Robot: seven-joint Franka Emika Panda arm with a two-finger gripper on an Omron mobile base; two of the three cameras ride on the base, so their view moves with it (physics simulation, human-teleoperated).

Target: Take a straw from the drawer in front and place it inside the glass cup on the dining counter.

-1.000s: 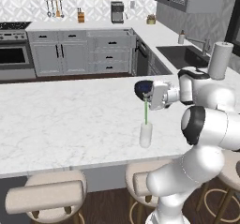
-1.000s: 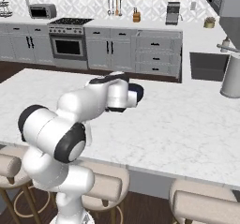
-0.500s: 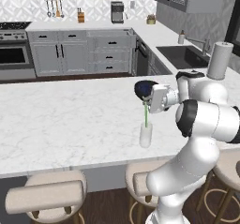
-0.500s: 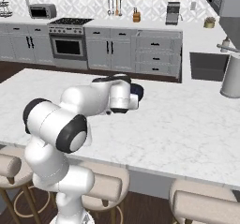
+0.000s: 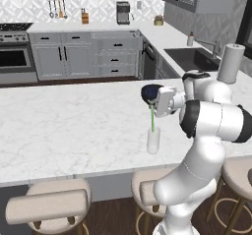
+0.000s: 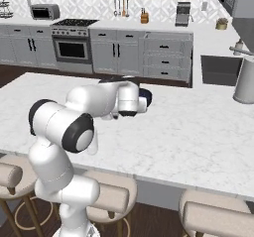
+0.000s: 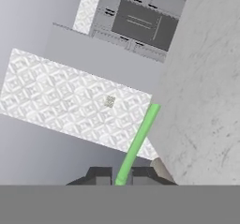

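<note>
My gripper is shut on the top of the light-green straw, which hangs upright. The straw's lower end reaches the mouth of the glass cup, which stands on the dining counter near its front edge. In the hand view the fingertips pinch the straw beside the marble counter, with my gripper at the bottom. From the right base view my own arm covers the cup and the hand over the counter. The kitchen drawers are in view.
A dark blue bowl sits on the counter just behind the hand, also seen past the arm. Beige stools line the near edge. A paper towel roll stands by the sink.
The elbow and forearm have swung round while the hand kept its place over the cup. The straw has sunk slightly toward the cup's mouth.
</note>
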